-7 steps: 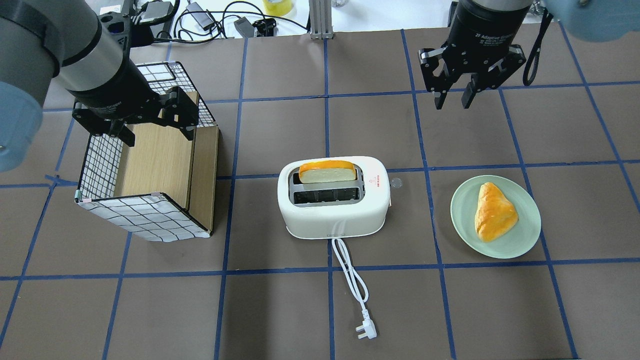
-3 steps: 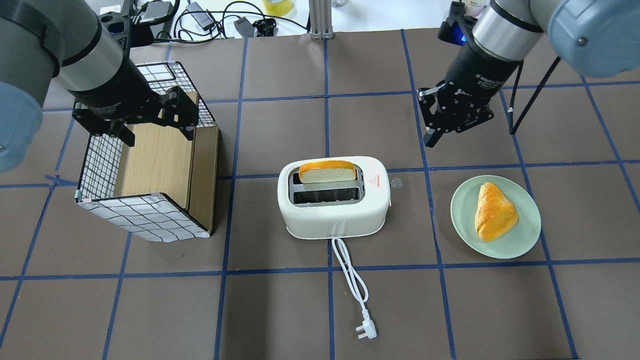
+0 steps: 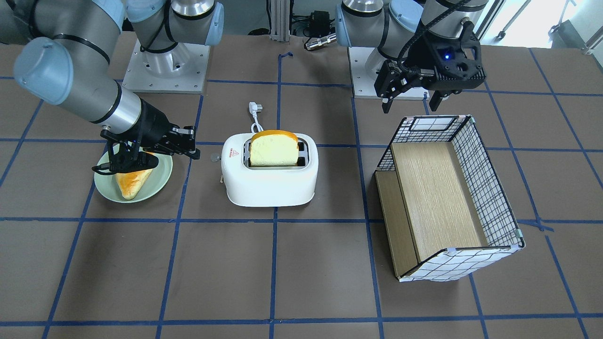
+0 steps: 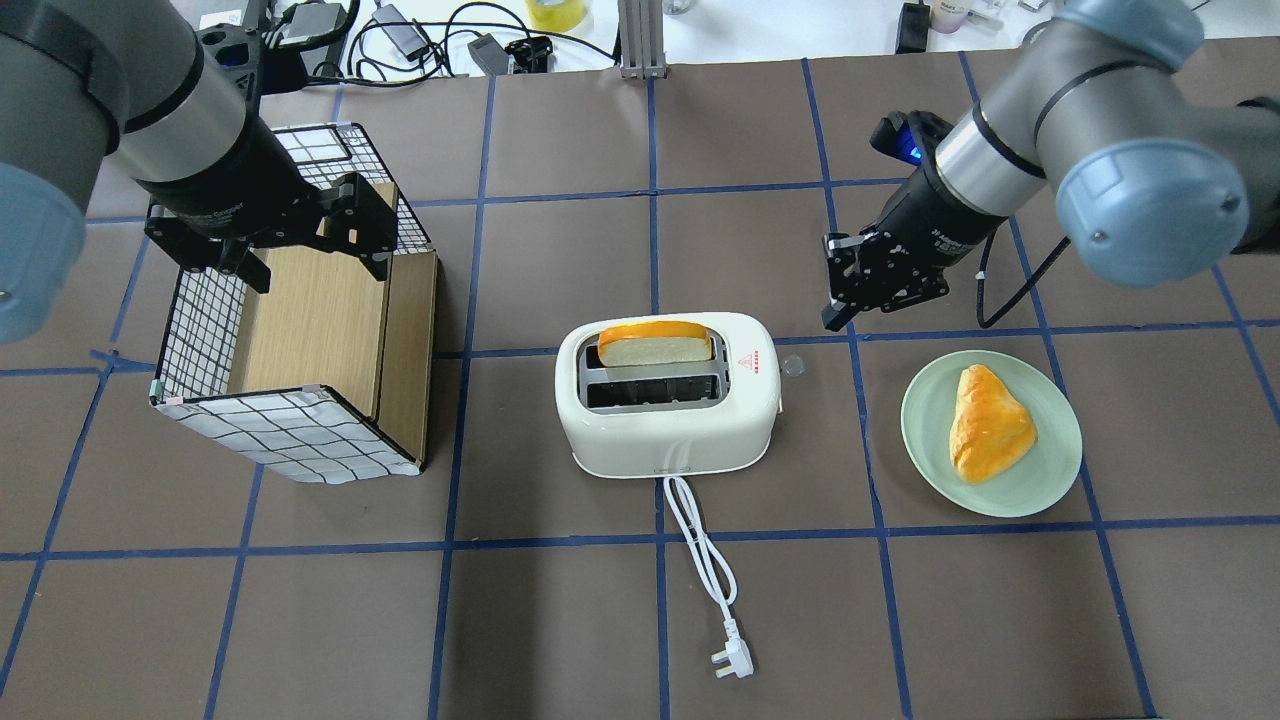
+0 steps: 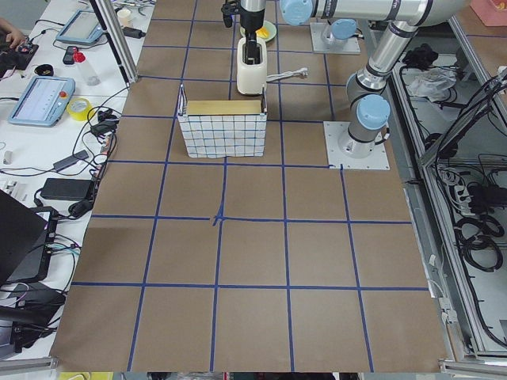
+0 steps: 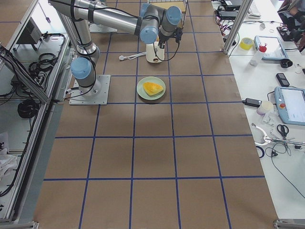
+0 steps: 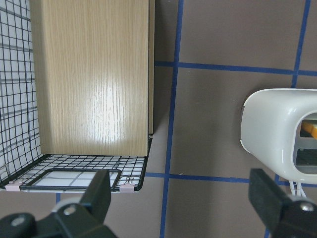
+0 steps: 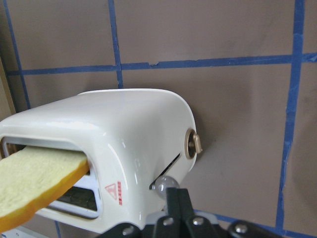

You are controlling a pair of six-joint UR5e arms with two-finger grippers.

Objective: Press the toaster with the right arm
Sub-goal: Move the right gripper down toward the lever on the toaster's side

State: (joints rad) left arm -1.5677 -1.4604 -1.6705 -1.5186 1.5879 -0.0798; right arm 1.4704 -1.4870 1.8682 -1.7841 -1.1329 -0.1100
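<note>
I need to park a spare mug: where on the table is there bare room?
Bare room lies between the grid box and the toaster, and on either side of the cord. Crowded: the gap between toaster and plate, where the right gripper hangs.

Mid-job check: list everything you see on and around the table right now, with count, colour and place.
toaster: 1, white, table centre
bread slice: 1, pale with orange crust, standing up out of the toaster's far slot
lever: 1, small, greyish, on the toaster's end facing the plate
cord: 1, white, running from the toaster toward the robot, plug loose on the table
plate: 1, pale green, on the robot's right of the toaster
bread wedge: 1, orange-yellow, on the plate
box: 1, black-and-white grid walls, wood inside, on the robot's left of the toaster
table: 1, brown with blue tape grid
left gripper: 1, black, open, above the box
right gripper: 1, black, shut, close by the lever
</note>
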